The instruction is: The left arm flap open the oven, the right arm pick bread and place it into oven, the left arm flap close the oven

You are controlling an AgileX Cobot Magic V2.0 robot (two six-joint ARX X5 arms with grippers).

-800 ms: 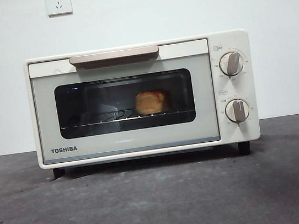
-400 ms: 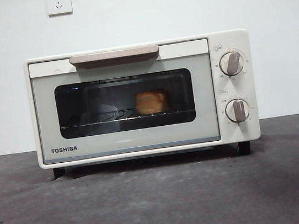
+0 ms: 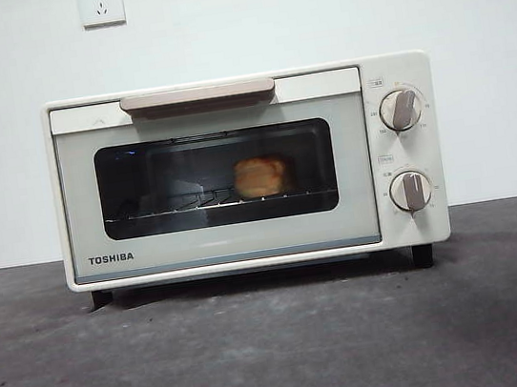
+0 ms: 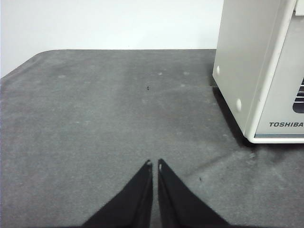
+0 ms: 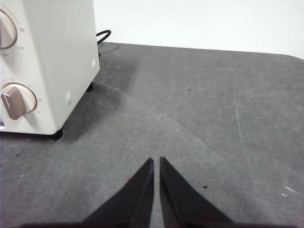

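The oven (image 3: 246,171) stands on the dark grey table (image 3: 281,354) against a white wall (image 3: 310,13) carrying two sockets (image 3: 101,4). Its door is shut, with the tan handle (image 3: 197,95) running left to right along the top edge. Two knobs (image 3: 400,109) sit one above the other on the right panel. The oven's long axis runs left to right; its door faces the near side. The bread (image 3: 260,177) rests on the wire rack (image 3: 202,204) inside, behind the glass, right of centre. The left gripper (image 4: 154,164) hangs above bare table left of the oven, jaws closed and empty. The right gripper (image 5: 156,160) hangs above bare table right of the oven, jaws likewise closed and empty. Nothing obstructs the door.
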